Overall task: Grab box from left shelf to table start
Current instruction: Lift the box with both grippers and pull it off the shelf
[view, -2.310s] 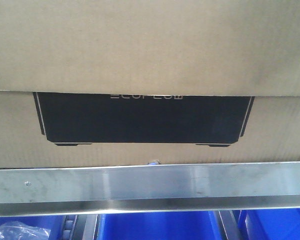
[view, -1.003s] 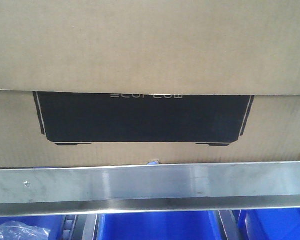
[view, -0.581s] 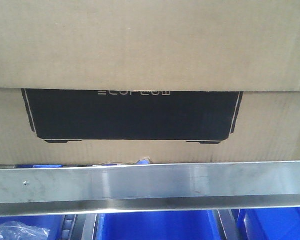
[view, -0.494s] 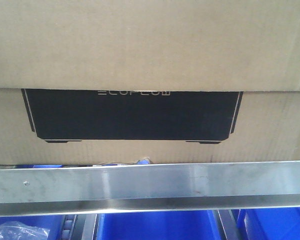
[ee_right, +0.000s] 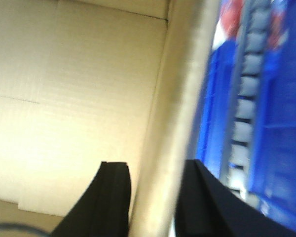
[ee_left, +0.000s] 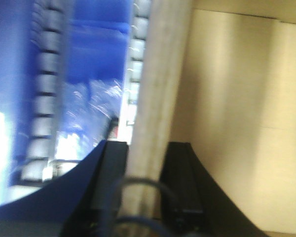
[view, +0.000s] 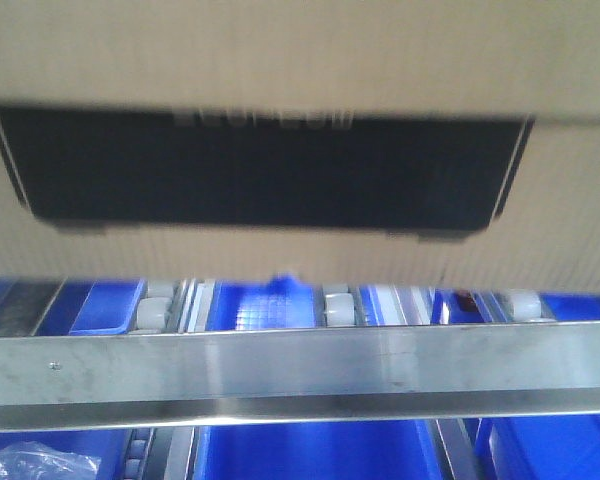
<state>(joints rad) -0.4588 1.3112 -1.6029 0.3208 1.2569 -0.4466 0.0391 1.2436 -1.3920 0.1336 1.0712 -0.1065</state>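
The brown cardboard box [view: 300, 60], with its black printed panel [view: 260, 170], fills the upper front view, blurred, and hangs above the left shelf's steel front rail [view: 300, 375]. In the left wrist view my left gripper [ee_left: 145, 160] is shut on the box's upright cardboard wall [ee_left: 160, 74], one black finger on each side. The right wrist view shows my right gripper [ee_right: 155, 180] shut the same way on the box's other wall [ee_right: 180, 98]. The table is out of view.
White roller tracks [view: 338, 305] and blue bins [view: 250, 305] show in the gap under the box. More blue bins [view: 310, 455] and a clear plastic bag [view: 30, 465] sit below the rail. Rollers [ee_left: 44, 98] and blue plastic run beside both wrists.
The box first slid a little left, then rose off the shelf. Its black panel sits higher and a gap now shows rollers and bins beneath it. The rail has not moved.
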